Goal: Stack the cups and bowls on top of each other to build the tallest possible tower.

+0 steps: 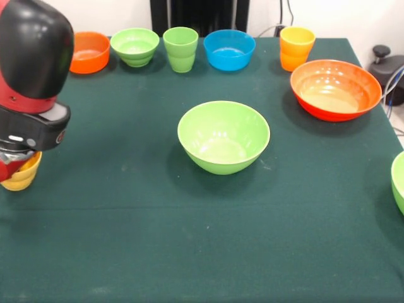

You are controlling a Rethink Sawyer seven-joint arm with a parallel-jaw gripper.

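Note:
My arm [31,76] comes down at the far left, and the gripper [14,163] sits right at the top of the yellow cup [23,177], which it mostly hides. Along the far edge stand a small orange bowl [88,52], a small light green bowl [135,46], a light green cup [180,48], a small blue bowl [229,49] and an orange-yellow cup [297,47]. A large light green bowl [223,136] sits mid-table. A large orange-red bowl [336,88] is at the right. A second large green bowl [399,182] is cut off by the right edge. The purple bowl is out of view.
The table is covered by a dark green cloth [126,240]. The robot's black pedestal [199,14] stands behind the far edge. A black device with a knob [385,63] and cables lie off the table's right side.

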